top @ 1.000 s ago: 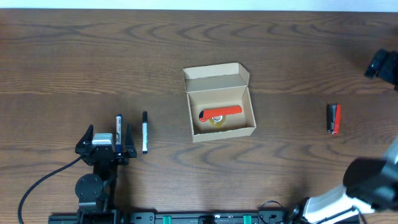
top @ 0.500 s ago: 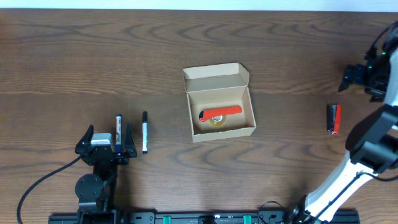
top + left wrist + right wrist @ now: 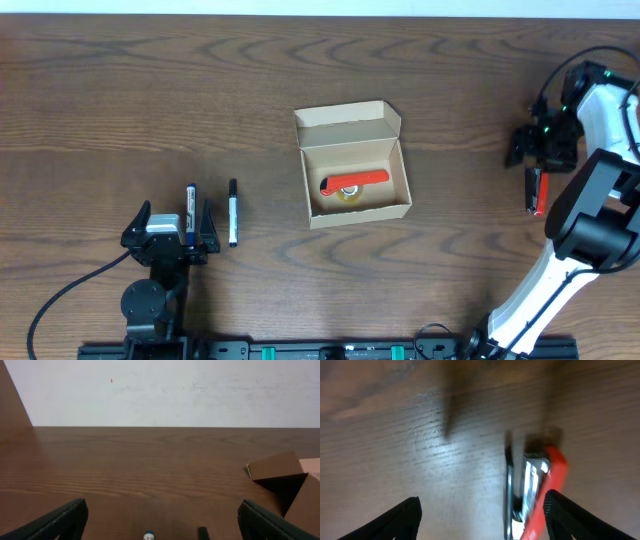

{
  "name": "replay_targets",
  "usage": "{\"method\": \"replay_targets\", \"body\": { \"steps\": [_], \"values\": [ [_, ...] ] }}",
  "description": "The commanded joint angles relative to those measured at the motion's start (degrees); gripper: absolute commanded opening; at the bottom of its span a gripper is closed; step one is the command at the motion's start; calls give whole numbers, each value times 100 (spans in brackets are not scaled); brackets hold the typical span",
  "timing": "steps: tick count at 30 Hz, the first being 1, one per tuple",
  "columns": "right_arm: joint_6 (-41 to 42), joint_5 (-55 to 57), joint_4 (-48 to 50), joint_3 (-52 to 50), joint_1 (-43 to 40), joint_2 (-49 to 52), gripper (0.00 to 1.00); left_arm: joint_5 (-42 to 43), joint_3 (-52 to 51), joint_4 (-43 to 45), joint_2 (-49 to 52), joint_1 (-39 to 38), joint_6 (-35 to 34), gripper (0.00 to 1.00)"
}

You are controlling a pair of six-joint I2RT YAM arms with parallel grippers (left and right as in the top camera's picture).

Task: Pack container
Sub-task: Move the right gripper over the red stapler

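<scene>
The tan cardboard container (image 3: 357, 167) stands open at the table's middle, flap lid back, holding a red-handled tool and a tape roll (image 3: 350, 195). Its corner shows in the left wrist view (image 3: 280, 472). My right gripper (image 3: 543, 148) is open, hovering just above a red and black stapler (image 3: 537, 192) at the right. In the right wrist view the stapler (image 3: 535, 490) lies between my spread fingers (image 3: 482, 520), nearer the right one. My left gripper (image 3: 170, 232) is open at the lower left, over a blue pen (image 3: 190, 208); a black pen (image 3: 233, 212) lies beside it.
The blue pen's tip (image 3: 148, 535) and the black pen's tip (image 3: 202, 533) show at the bottom of the left wrist view, with a white wall behind the table's far edge. A black cable (image 3: 60, 300) runs from the left gripper's wrist.
My right arm has swung in from the far right edge, down and left, to just above the stapler. The left arm and the container have not moved.
</scene>
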Motion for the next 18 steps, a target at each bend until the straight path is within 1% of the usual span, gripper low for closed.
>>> {"method": "replay_targets", "body": {
  "steps": [1,3,4,7,10,18],
  "values": [
    [-203,-157,372,-671,2,-748,75,251,-68,-269,-26,33,-70,95],
    [-118,-50,817,-1167,4,-1191,75,249,-68,-269,-26,35,-96,95],
    [-120,4,1032,-1412,2,-1434,77,249,-68,-271,-26,35,-157,95],
    [-120,92,1318,-1744,2,-1891,79,249,-68,-271,-26,35,-328,95],
    [-122,101,1360,-1744,4,-2017,80,251,-68,-271,-26,33,-363,95],
    [-20,350,1419,-1746,-70,-2000,80,247,-68,-271,-26,35,-363,95]
  ]
}}
